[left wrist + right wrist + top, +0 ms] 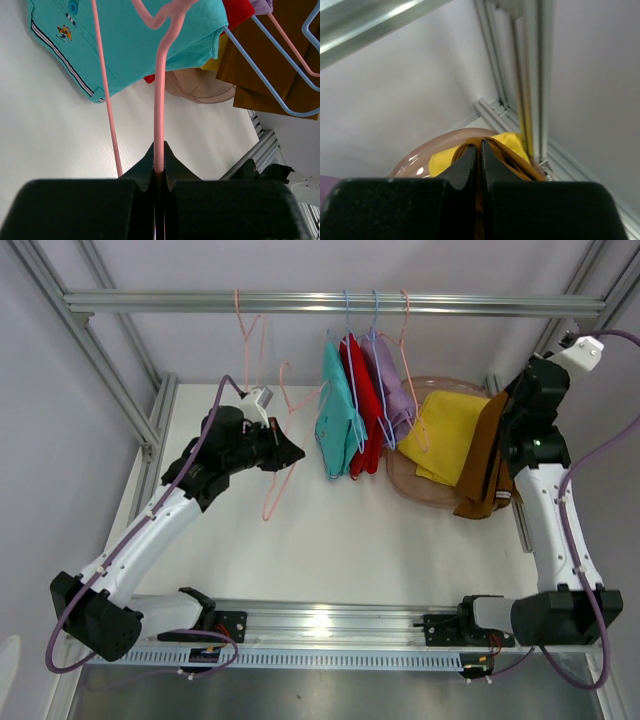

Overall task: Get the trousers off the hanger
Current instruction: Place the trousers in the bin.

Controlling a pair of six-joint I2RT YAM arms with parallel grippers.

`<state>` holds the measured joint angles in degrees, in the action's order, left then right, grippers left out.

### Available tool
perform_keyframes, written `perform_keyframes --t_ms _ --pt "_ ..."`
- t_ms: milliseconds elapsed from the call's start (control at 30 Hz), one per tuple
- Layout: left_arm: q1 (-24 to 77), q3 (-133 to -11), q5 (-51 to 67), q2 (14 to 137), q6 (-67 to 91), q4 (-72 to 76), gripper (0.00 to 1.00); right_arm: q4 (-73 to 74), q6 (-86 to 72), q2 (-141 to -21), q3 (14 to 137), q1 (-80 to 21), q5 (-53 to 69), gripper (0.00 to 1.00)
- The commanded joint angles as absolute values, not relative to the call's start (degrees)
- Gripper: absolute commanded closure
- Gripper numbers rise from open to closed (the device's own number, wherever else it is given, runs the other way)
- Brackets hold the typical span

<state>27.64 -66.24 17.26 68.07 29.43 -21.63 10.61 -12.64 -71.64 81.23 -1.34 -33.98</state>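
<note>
left claw (159,161): clenched on the wire of a bare pink hanger (159,100), held out over the bench (330,550), left of the hanging row.
right claw (480,152): clenched on the brown trousers (487,460), raised at the right side of the frame, above the tub (400,485).
brown trousers: off the hanger; draped down from the claw, lower end at the tub's right rim, touching the yellow trousers (447,435).
yellow trousers: off the hanger; lying in the tub.
teal trousers (338,415), red trousers (365,410), lavender trousers (392,390): on hangers on the rail (200,303), packed close and touching.
step in hand (judged): deposit of the brown trousers in the tub; two of five done.
method: shift the right claw inward over the tub's middle before release; lower until most of the cloth rests on the yellow pair; only then unclench.
handling (judged): limp cloth, prone to slide over the rim if dropped from the edge.
left side: keep the bare hanger low and away from the teal trousers; avoid hooking the neighbouring wires.
next call (judged): teal trousers, nearest to the left claw.
</note>
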Motion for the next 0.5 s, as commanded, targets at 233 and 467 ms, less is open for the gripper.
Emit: perform_keyframes --t_ms 233,467 --pt "28.2 -70.0 20.8 67.5 28.3 -21.6 1.00 -6.1 -15.2 -84.2 83.7 -6.7 -33.0 1.00" --pt "28.2 -70.5 21.0 67.1 27.9 -22.1 1.00 -8.1 -14.4 -92.5 88.8 -9.2 -33.4 1.00"
